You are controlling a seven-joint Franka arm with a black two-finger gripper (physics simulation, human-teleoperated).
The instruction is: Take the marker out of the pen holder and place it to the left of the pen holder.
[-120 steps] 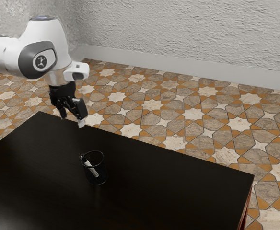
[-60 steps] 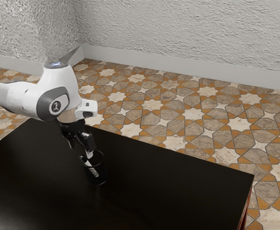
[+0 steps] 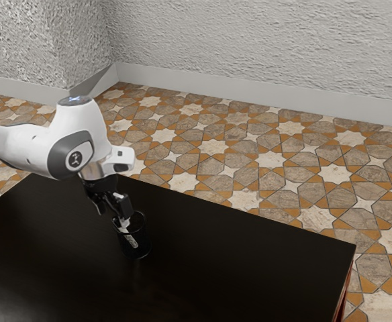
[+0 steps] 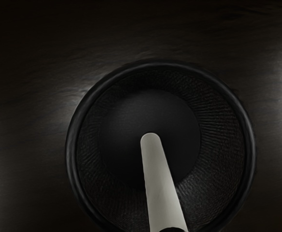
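As viewed from the side, the arm (image 3: pixel 76 144) reaches in from the exterior view's left and bends down over the table (image 3: pixel 243 268). The gripper (image 3: pixel 113 221) is found at the mouth of the pen holder (image 3: pixel 143 247), its two fingers spread apart, the upper end of the marker (image 3: pixel 132 241) close by them. Contact between fingers and marker cannot be confirmed.

The marker is located inside the pen holder, tilted, its dark upper end at the rim and its pale body sloping down into the cup. It has not been taken out. In the wrist view its rounded pale end lies over the dark base, within the round rim.

The pen holder is black, stands upright and rests on the dark tabletop. Beyond the table, the floor is laid with star-patterned tiles (image 3: pixel 290 174) in orange, brown and cream, and meets a rough grey wall (image 3: pixel 250 47) with a plain skirting board (image 3: pixel 250 91).
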